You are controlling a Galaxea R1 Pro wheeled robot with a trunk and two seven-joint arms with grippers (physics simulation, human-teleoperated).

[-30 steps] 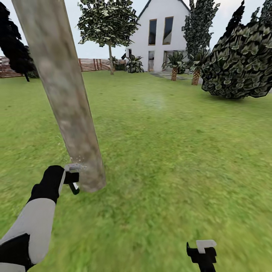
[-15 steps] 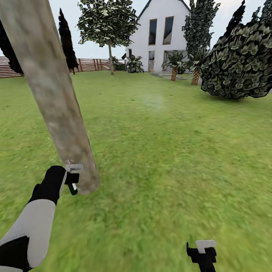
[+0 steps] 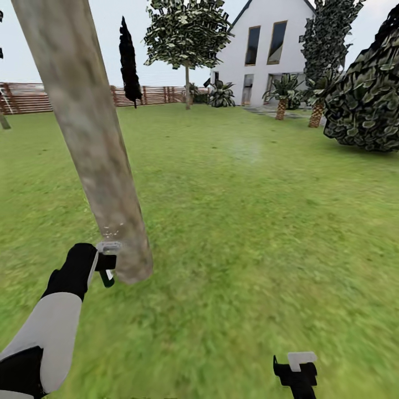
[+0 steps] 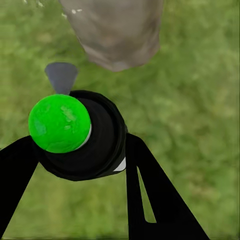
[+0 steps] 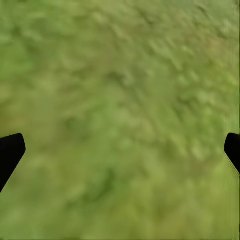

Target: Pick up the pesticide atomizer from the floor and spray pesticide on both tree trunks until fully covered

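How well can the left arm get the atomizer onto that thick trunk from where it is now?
Probably yes. The left gripper holds the atomizer right beside the trunk, near its base, with only grass around and nothing between them; white flecks already speckle the bark.

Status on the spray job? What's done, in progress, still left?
Done: the pesticide atomizer is off the grass and clamped in the left pincer.
In hand: it sits right by the base of the near tree trunk, with pale specks on the bark just above the pincer.
Left: whether this trunk is fully covered can't be told, and no second trunk shows spray. The right pincer hangs open over grass.
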